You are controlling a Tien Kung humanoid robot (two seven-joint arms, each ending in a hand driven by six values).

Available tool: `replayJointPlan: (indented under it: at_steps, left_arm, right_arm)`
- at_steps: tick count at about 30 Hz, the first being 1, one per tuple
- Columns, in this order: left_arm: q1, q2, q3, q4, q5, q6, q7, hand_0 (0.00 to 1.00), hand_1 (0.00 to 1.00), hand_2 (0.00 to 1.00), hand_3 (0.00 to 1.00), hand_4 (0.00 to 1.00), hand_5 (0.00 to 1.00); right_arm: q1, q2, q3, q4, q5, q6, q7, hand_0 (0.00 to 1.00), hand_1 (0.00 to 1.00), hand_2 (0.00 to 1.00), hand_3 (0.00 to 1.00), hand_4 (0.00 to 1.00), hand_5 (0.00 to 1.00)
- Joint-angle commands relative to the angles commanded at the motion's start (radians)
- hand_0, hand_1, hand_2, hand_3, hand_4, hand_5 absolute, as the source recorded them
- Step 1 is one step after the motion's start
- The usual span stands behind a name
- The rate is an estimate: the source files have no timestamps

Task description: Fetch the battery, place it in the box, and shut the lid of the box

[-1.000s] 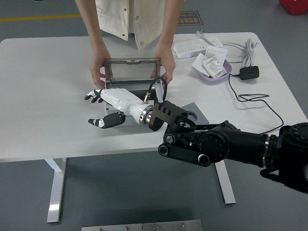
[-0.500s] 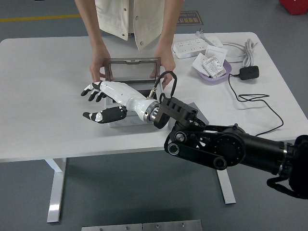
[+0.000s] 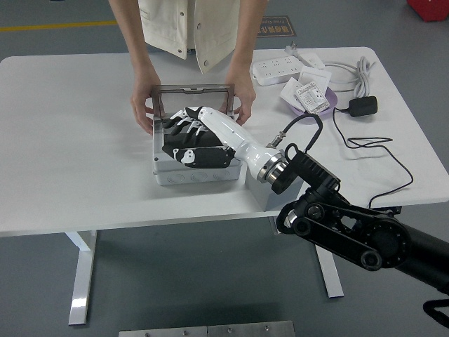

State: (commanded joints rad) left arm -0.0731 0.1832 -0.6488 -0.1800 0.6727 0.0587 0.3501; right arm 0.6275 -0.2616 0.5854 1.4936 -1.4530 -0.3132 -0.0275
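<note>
Right hand (image 3: 188, 142) now swung from left of the junction box (image 3: 193, 170) to over its opening. Fingers curled, contents indiscernible. Transparent lid (image 3: 193, 102) steadied upright by a person's hands (image 3: 142, 111).

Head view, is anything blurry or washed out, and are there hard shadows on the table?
Head view: sharp throughout, no motion blur on the right hand over the box; lighting even and soft, only faint shadows on the table; the white tabletop is bright but not blown out.

— Any print you can read?
— None. The floor sign (image 3: 276, 27) behind the person carries characters, too blurred. The packets in the purple bowl (image 3: 313, 112) show print, too small.
</note>
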Motion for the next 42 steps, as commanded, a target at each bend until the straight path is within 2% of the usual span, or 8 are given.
replayJointPlan:
  at_steps: [4,13,14,15,20,21,29,42]
  left_arm:
    - [-0.002,-0.003,0.005,0.0,-0.007,0.0,-0.004,0.659,0.752,0.715,0.79,0.656,0.271]
    - [0.001,-0.009,0.005,0.0,-0.01,0.0,-0.007,0.659,0.752,0.715,0.79,0.656,0.27]
    - [0.001,-0.009,0.006,0.0,-0.011,0.0,-0.007,0.659,0.752,0.715,0.79,0.656,0.27]
    - [0.001,-0.01,0.006,0.0,-0.011,0.0,-0.008,0.659,0.752,0.715,0.791,0.656,0.271]
    - [0.002,-0.011,0.006,0.0,-0.014,0.001,-0.011,0.659,0.752,0.715,0.791,0.656,0.271]
    - [0.002,-0.011,0.005,0.0,-0.014,0.001,-0.011,0.658,0.752,0.715,0.79,0.656,0.27]
    - [0.002,-0.01,0.004,0.0,-0.019,0.002,-0.014,0.659,0.751,0.715,0.792,0.657,0.271]
    - [0.002,-0.007,0.008,0.0,-0.03,0.002,-0.014,0.659,0.751,0.716,0.794,0.657,0.272]
  right_arm:
    - [-0.067,-0.012,0.065,0.019,0.012,-0.031,0.041,0.36,0.453,0.564,0.631,0.731,0.448]
    - [-0.245,-0.037,0.181,-0.017,0.223,-0.185,0.237,0.345,0.446,0.557,0.634,0.725,0.445]
    - [-0.262,-0.037,0.191,-0.022,0.256,-0.181,0.259,0.345,0.446,0.557,0.634,0.725,0.445]
    - [-0.279,-0.036,0.201,-0.028,0.297,-0.175,0.285,0.294,0.399,0.518,0.609,0.709,0.419]
    - [-0.351,-0.036,0.238,-0.032,0.481,-0.1,0.384,0.294,0.399,0.518,0.609,0.709,0.419]
    - [-0.362,-0.038,0.243,-0.029,0.517,-0.09,0.393,0.27,0.371,0.486,0.583,0.682,0.407]
    - [-0.388,-0.042,0.27,-0.031,0.693,-0.068,0.406,0.274,0.361,0.478,0.584,0.696,0.423]
    - [-0.368,-0.011,0.379,-0.124,0.622,-0.104,0.397,0.278,0.368,0.482,0.574,0.682,0.4]
